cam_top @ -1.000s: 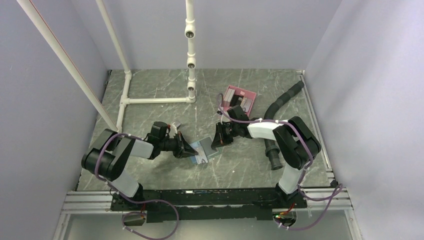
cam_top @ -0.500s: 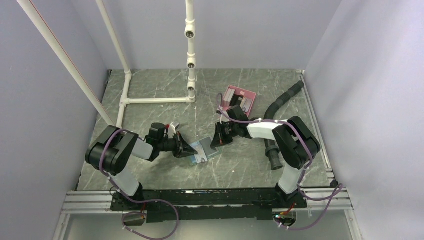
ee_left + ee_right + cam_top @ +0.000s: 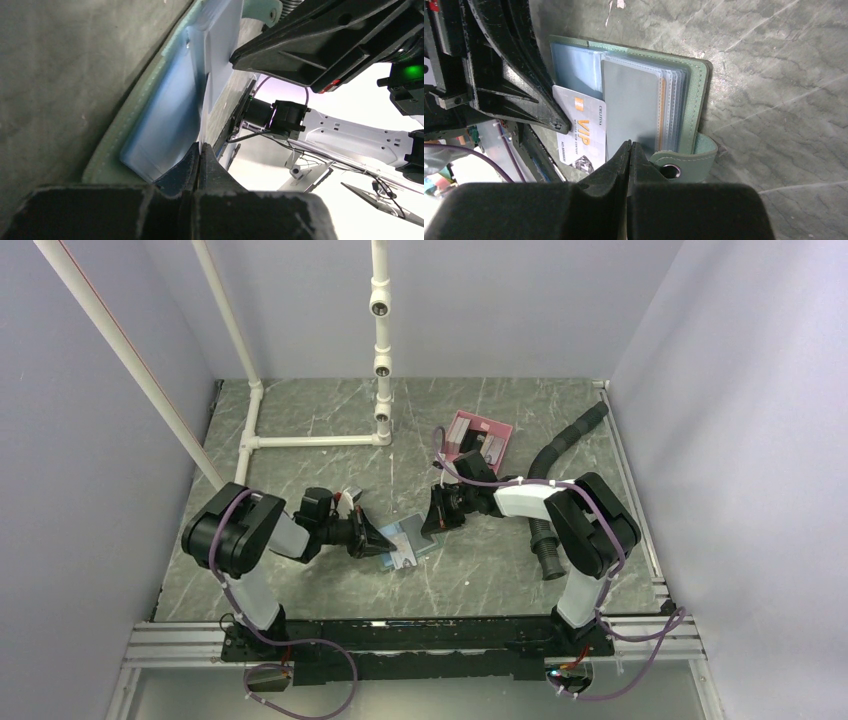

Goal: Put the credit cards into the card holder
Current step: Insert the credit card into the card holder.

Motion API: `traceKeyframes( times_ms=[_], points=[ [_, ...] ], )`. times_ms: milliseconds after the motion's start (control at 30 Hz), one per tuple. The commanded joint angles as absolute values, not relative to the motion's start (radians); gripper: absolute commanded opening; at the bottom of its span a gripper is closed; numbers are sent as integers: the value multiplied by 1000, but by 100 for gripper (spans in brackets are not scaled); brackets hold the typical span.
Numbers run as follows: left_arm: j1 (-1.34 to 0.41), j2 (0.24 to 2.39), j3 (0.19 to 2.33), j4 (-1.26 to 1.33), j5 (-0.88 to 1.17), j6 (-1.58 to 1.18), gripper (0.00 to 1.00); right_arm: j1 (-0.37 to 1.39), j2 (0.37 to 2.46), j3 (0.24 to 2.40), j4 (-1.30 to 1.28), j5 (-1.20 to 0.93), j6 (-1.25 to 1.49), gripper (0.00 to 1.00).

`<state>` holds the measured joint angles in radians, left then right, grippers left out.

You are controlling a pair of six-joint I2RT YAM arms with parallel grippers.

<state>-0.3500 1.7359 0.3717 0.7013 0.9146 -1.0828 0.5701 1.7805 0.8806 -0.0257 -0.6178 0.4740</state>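
The card holder (image 3: 408, 546) lies open about the middle of the table, a little nearer the near edge than the far one, with its light blue inside facing up. My two arms meet over it from either side. My right claw (image 3: 629, 146) is clenched, its tips meeting at the edge of a grey card (image 3: 631, 100) that sits in the clear sleeves of one half. Whether that card's edge is nipped between them I cannot tell. The snap tab (image 3: 685, 162) sticks out just beside those tips, flat on the table. My left claw (image 3: 200, 151) is clenched too, its tips pinching the edge of a white VIP card over the other half. In the right wrist view its black fingers (image 3: 519, 85) come down onto the white VIP card (image 3: 585, 135), which lies half out of the holder, just beside the grey card. Toward the far edge, right of centre, the pink tray (image 3: 462, 423) carries more cards (image 3: 490, 446). A black hose (image 3: 545, 540) runs along the right edge, and a white pipe frame (image 3: 310, 441) stands toward the far left corner.
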Motion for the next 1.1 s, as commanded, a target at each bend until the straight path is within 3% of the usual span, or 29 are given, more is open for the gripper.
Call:
traceKeyframes(
  times_ms=[0,667,1067],
  points=[
    [-347,1782,373,813,951,-1117,0,568,1793,868,-24,-568,445,1],
    [-308,1797,463,570,882,-1012,0,568,1795,854,-16,-572,448,0],
    [-300,1832,493,580,902,-1011,0,568,1809,868,-20,-583,447,1]
  ],
)
